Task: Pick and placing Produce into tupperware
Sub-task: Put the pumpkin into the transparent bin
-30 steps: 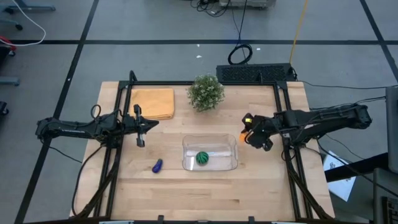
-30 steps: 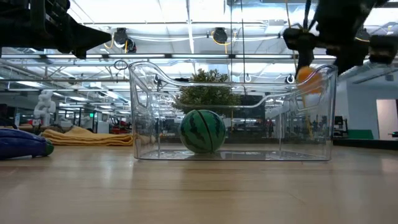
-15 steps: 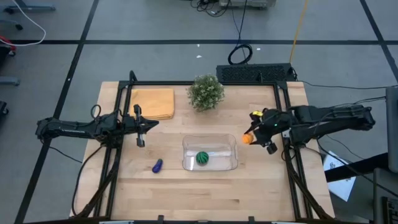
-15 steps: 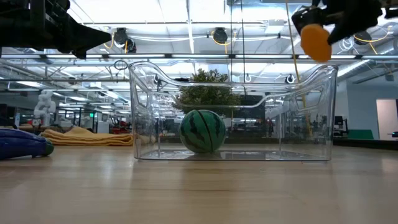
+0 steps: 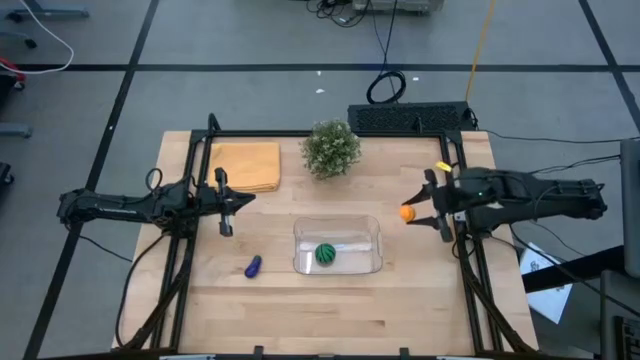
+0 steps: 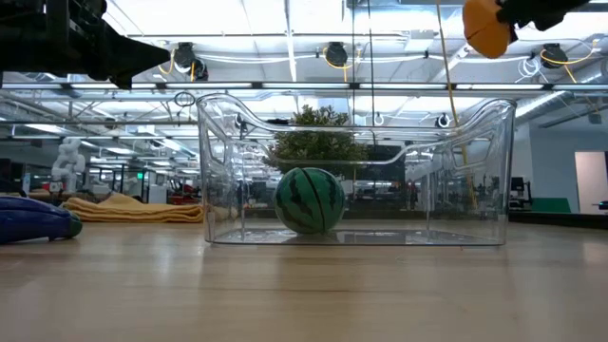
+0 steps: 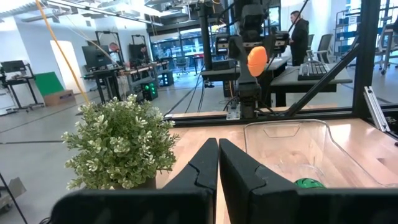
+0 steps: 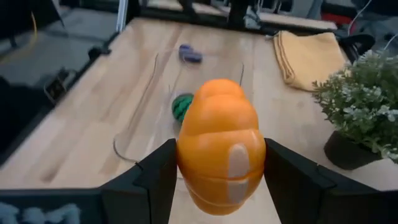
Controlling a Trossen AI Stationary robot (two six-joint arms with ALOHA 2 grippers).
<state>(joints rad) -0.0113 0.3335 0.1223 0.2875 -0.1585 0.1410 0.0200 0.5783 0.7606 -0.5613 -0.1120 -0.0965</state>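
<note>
A small orange piece [image 5: 406,212] hangs in the air to the right of the clear tupperware [image 5: 338,222], held by my right gripper [image 5: 414,212]. In the low view the orange piece [image 6: 487,27] is well above the tupperware's rim [image 6: 361,104]. The green striped ball [image 5: 325,254] rests on the tupperware's floor. A purple piece [image 5: 253,266] lies on the table left of the tupperware. My left gripper [image 5: 248,199] waits shut over the table's left part, pointing level toward the right. My right gripper pinches the orange piece by its two opposite sides [image 8: 184,155] between its two fingers [image 8: 146,180]. The fingers come from the table's right side, slanting a little down. The piece is lifted clear, high above the table.
A bushy potted plant [image 5: 331,148] stands behind the tupperware. A folded yellow-orange cloth [image 5: 246,165] lies at the far left. Dark frame rails [image 5: 460,170] run along the table's left and right sides. Bare wood lies in front of the tupperware.
My right gripper has risen and drawn back toward the table's right edge with the orange piece, rolling its wrist as it went. The piece has gone from about rim height of the tupperware to well above it.
</note>
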